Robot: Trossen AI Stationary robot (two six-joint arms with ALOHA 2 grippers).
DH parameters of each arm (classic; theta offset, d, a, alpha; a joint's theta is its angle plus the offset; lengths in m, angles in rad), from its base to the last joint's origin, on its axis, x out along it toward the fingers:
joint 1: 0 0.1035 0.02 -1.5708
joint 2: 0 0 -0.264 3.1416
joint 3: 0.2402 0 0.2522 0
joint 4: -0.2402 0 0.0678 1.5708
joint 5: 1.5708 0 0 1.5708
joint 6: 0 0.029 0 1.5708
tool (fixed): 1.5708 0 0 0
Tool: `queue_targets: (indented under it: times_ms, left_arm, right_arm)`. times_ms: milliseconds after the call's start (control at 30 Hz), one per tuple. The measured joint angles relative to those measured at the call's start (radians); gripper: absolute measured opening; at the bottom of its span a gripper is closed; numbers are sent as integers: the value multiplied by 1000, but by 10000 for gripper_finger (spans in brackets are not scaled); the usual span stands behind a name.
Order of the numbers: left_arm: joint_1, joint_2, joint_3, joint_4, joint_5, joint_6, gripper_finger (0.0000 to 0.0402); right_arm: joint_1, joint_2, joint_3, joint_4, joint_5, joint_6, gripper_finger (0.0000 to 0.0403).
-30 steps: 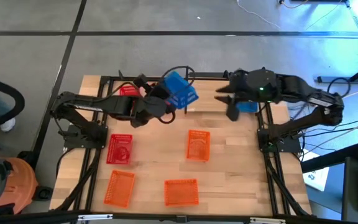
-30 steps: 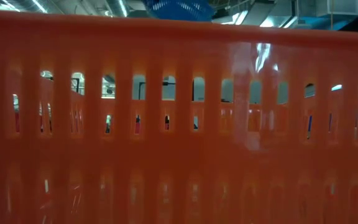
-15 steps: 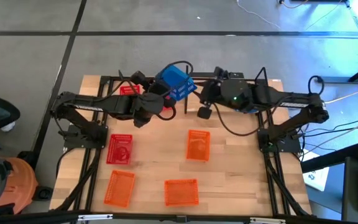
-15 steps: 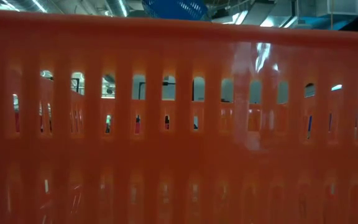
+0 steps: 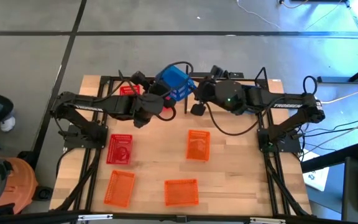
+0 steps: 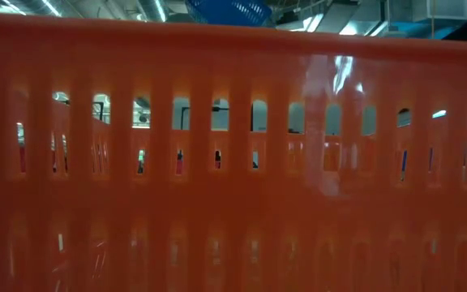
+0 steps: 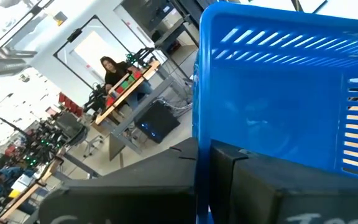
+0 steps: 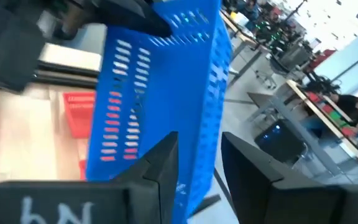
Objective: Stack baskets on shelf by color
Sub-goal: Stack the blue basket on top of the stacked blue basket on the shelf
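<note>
On table, three orange baskets (image 5: pixel 181 191), one blue basket (image 5: pixel 174 81)

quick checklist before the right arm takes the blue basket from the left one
1. Left end effector shut on the raised blue basket: ok.
2. Right end effector straddles the basket's wall, fingers on either side: ok.
3. Right end effector closed on that wall: not ok, open.
4. Basket held clear of the table: ok.
5. Free spot on the shelf: cannot tell, arms cover it.
6. Low view usable: not ok, an orange basket fills it.
</note>
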Motion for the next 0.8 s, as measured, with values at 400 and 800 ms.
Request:
queue_targets:
  times_ms: [400,800]
  left_arm:
    - [-38,0,0,0,-1,2,0]
    - [-70,0,0,-1,-3,3,0]
  right_arm:
    - [-61,5,0,5,-65,9,121]
    - [-112,54,0,7,-159,24,95]
